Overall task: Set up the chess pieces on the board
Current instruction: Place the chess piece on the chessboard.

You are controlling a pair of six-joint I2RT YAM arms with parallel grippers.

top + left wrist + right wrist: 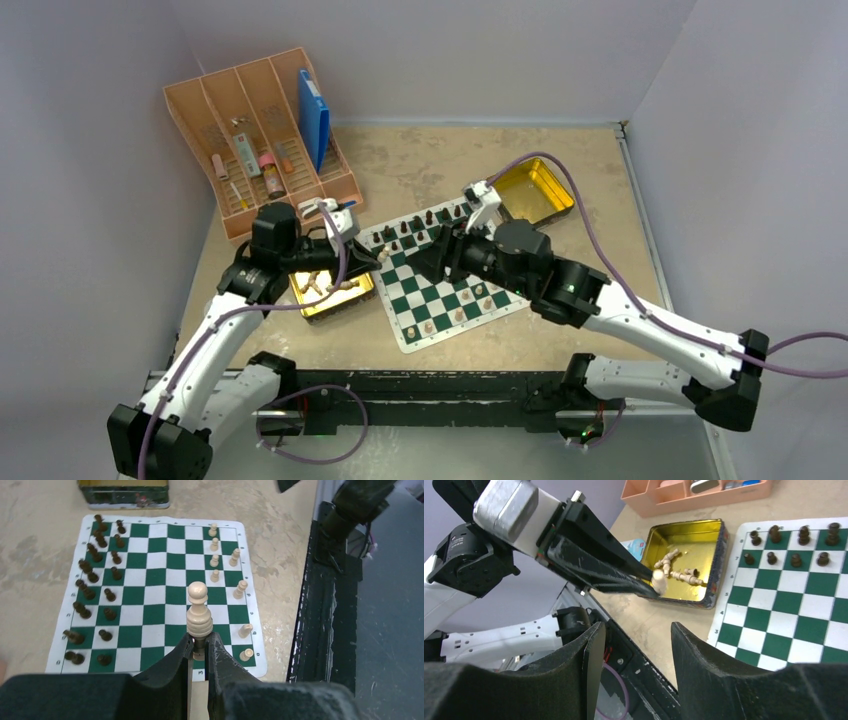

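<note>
Care is what this step needs. My left gripper [200,650] is closed tight on the foot of one light tan chess piece [198,612]. The piece has a round head and a ribbed body, and I cannot tell which kind it is. It points out nearly level from my fingertips, in the air over the near edge of the board [152,595].

Some light chess pieces [214,560] already stand in two lines on one side of the board. The dark chessmen [115,556] fill two lines on the other side. More light ones lie loose [679,572] in the gold tin [694,540] just beside the board.

My right gripper [636,640] has its fingers wide apart and holds nothing. It hangs over the board and points at my left arm.

I think the job now is to pass this piece to my right gripper. To do it well, I should bring it right between the open right fingers first. Then I should hold it still, so the right fingers can close on it. The two grippers are close, so their fingers must not bump. I should let go gently and draw my left gripper straight back. If I tip it or let go too early, it may fall and knock the others over.
</note>
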